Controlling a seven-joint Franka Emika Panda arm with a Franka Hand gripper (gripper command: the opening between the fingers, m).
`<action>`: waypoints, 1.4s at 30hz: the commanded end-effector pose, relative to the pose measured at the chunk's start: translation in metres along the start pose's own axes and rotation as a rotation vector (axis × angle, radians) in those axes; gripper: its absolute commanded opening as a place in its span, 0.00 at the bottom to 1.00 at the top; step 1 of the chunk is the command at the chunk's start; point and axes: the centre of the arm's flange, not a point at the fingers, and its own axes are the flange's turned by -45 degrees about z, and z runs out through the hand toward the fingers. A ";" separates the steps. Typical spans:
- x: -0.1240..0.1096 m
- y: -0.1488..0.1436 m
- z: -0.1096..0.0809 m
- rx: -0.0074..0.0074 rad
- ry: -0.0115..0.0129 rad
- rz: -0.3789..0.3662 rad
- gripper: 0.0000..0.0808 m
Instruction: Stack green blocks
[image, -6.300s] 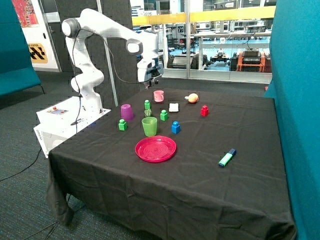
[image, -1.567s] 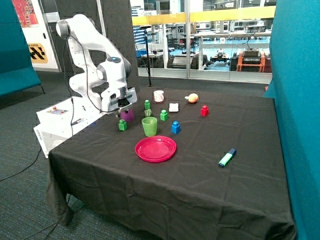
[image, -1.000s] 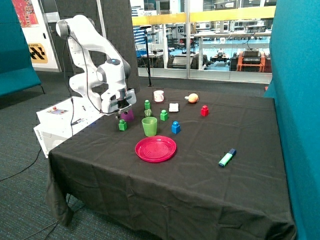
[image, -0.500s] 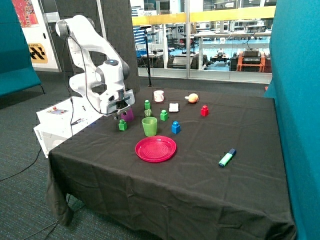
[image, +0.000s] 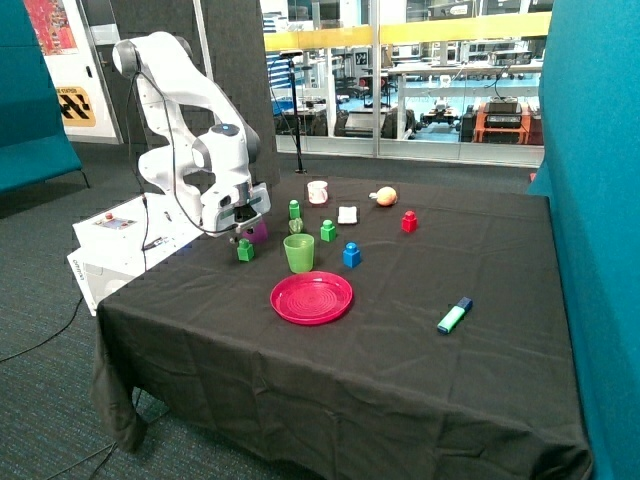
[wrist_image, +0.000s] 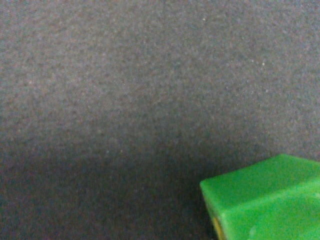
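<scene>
Gripper (image: 241, 233): low over nearest green block (image: 245, 250), beside purple cup (image: 256, 231); finger gap can't tell.
Wrist view: only black cloth (wrist_image: 125, 100) + corner of that block (wrist_image: 265, 202).
Outside view: other two green blocks (image: 294, 210) (image: 328, 231) stand apart behind green cup (image: 299, 253); unstacked.
Axis: all upright, studs up.

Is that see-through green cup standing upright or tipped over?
Upright. The green cup stands on the black cloth with its open rim facing up, just behind the red plate.
</scene>
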 end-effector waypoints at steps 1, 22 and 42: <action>0.000 0.001 0.009 0.0034 -0.0008 -0.008 0.57; 0.002 -0.002 0.017 0.0034 -0.0008 -0.016 0.19; 0.004 -0.003 0.017 0.0034 -0.0008 -0.018 0.00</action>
